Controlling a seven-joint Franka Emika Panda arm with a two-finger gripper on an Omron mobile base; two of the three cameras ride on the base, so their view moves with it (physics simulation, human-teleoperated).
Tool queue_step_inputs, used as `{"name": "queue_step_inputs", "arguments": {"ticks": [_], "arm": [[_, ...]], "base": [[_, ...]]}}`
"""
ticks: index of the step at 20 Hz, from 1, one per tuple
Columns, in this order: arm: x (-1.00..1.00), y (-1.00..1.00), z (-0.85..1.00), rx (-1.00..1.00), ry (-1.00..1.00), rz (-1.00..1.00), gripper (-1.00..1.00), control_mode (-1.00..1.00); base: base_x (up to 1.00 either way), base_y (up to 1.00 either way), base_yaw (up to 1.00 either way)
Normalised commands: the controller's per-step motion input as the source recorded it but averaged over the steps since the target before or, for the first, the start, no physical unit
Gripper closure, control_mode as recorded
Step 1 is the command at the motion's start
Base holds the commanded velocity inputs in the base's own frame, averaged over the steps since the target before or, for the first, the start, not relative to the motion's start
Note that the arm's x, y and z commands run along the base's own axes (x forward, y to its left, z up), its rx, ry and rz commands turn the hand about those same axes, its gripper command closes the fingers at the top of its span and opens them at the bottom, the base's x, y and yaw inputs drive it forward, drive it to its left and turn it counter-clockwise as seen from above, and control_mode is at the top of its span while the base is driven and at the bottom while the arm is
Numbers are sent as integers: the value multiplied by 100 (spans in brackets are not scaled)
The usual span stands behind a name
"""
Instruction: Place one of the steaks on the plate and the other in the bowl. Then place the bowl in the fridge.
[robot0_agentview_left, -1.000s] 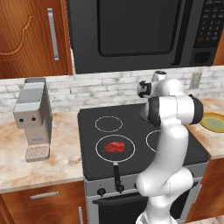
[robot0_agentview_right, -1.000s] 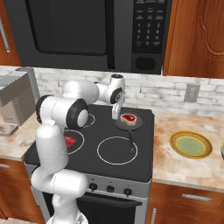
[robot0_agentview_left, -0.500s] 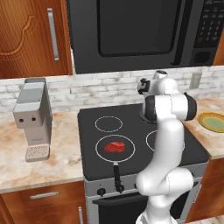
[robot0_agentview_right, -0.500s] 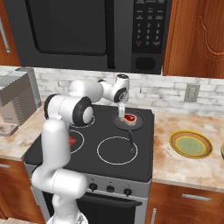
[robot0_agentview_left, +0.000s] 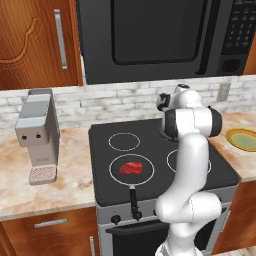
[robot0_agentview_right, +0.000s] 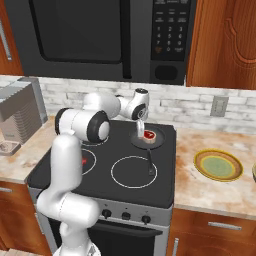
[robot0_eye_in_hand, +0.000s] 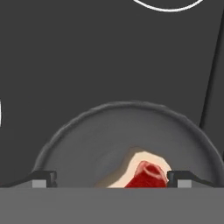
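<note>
One steak lies in a small dark pan on the stove's back right burner. My gripper hangs just above that pan's left side, pointing down. In the hand view the gripper is open, the steak lies close to the right fingertip, and it shows between the jaws, not gripped. A second steak rests in a pan on the front left burner. The yellow-green plate sits on the counter right of the stove. The bowl and the fridge are out of view.
A grey coffee machine stands on the counter left of the stove. A black microwave hangs above the cooktop, and wooden cabinets flank it. Both pans' handles point toward the stove's front edge.
The hand has shifted only slightly over the back right pan. The jaws stay open. Both steaks lie unmoved.
</note>
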Motion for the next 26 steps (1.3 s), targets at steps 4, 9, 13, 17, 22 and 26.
{"name": "queue_step_inputs", "arguments": {"ticks": [4, 9, 13, 17, 22, 26], "arm": [[41, 0, 0, -5, 2, 0, -100, -100], [36, 0, -18, 0, 1, 5, -100, -100], [20, 0, -16, 0, 7, 3, -100, -100], [7, 0, -21, 0, 9, 0, -100, -100], [13, 0, -31, -1, 6, 0, -100, -100], [18, -8, -29, -2, 6, 0, -100, -100]], "base": [[0, 0, 0], [0, 0, 0], [0, 0, 0], [0, 0, 0], [0, 0, 0], [0, 0, 0]]}}
